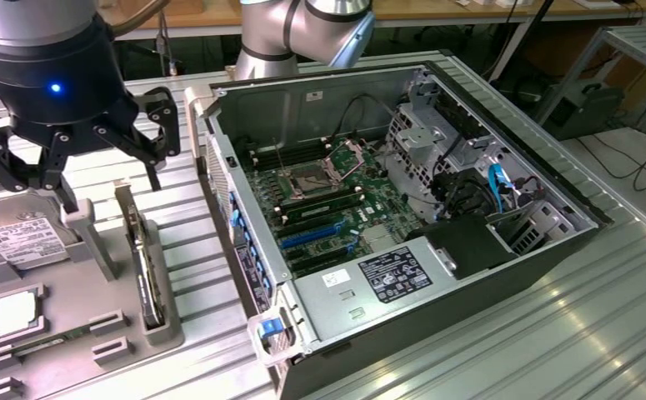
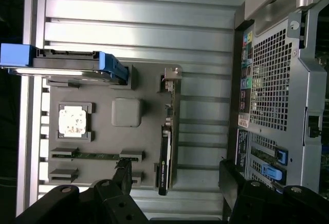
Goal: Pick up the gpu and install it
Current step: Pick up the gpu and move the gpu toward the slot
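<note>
Gripper (image 1: pixel 109 187) hangs wide open and empty over the grey parts tray (image 1: pixel 83 292), with the gpu (image 1: pixel 145 271) standing on edge in its slot, seemingly right beneath the fingers.

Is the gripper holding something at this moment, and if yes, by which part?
Nothing is held. The gripper is open and empty above the grey tray. The gpu stands on its edge in the tray's slot, untouched.

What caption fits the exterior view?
Open gripper hovers above the gpu standing on edge in a gray holder beside the computer case.
</note>
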`<control>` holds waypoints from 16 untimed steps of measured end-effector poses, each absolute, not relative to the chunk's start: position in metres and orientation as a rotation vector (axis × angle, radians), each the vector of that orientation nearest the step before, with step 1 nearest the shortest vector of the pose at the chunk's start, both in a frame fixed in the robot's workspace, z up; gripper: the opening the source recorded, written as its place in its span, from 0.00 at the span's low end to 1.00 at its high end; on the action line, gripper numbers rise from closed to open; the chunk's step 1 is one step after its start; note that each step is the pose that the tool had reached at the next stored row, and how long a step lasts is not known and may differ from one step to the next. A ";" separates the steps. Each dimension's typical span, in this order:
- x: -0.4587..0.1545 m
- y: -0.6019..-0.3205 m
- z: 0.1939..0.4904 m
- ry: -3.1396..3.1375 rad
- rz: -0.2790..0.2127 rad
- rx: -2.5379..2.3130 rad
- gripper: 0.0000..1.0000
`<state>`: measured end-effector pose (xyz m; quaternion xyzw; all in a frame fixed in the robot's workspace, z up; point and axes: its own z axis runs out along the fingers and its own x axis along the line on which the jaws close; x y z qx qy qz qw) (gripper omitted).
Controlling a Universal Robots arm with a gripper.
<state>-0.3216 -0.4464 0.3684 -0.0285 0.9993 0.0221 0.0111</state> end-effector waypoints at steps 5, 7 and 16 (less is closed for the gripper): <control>-0.322 -0.447 0.367 3.117 0.069 -0.089 0.78; -0.322 -0.447 0.366 3.117 0.069 -0.089 0.78; -0.322 -0.448 0.363 3.117 0.069 -0.089 0.78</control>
